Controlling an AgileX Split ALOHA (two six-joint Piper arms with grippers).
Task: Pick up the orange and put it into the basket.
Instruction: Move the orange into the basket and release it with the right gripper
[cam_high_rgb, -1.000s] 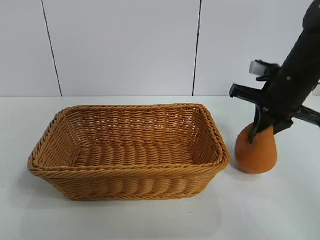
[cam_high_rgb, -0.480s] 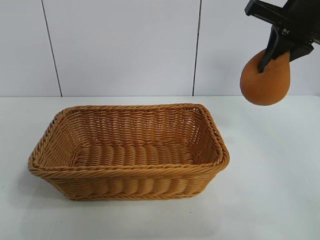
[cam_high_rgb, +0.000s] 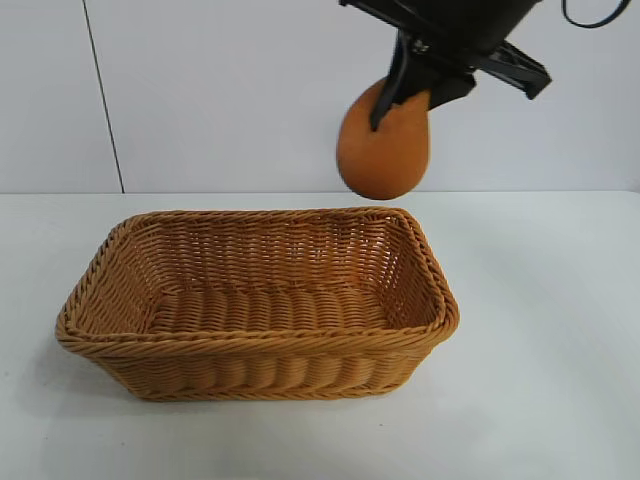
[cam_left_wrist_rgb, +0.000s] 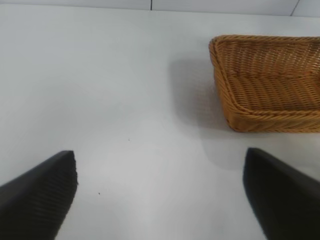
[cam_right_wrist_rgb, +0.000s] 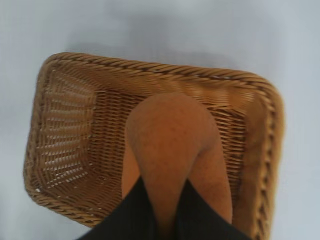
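The dull orange-brown orange (cam_high_rgb: 383, 145) hangs in the air, pinched at its narrow top by my right gripper (cam_high_rgb: 402, 88), which is shut on it. It is above the far right part of the woven wicker basket (cam_high_rgb: 100, 262) on the white table. From the right wrist, the orange (cam_right_wrist_rgb: 170, 145) covers the middle of the basket (cam_right_wrist_rgb: 65, 70) below, squeezed between the black fingers (cam_right_wrist_rgb: 130, 215). My left gripper (cam_left_wrist_rgb: 160, 195) is open over bare table, nothing between its fingers, with the basket (cam_left_wrist_rgb: 235, 107) off to one side.
A white tiled wall (cam_high_rgb: 240, 90) stands behind the table. Bare white tabletop (cam_high_rgb: 540, 330) surrounds the basket on all sides.
The right gripper has lifted the orange from the table at the basket's right and carried it up and leftward, to above the basket's far right part. The left arm has stayed put.
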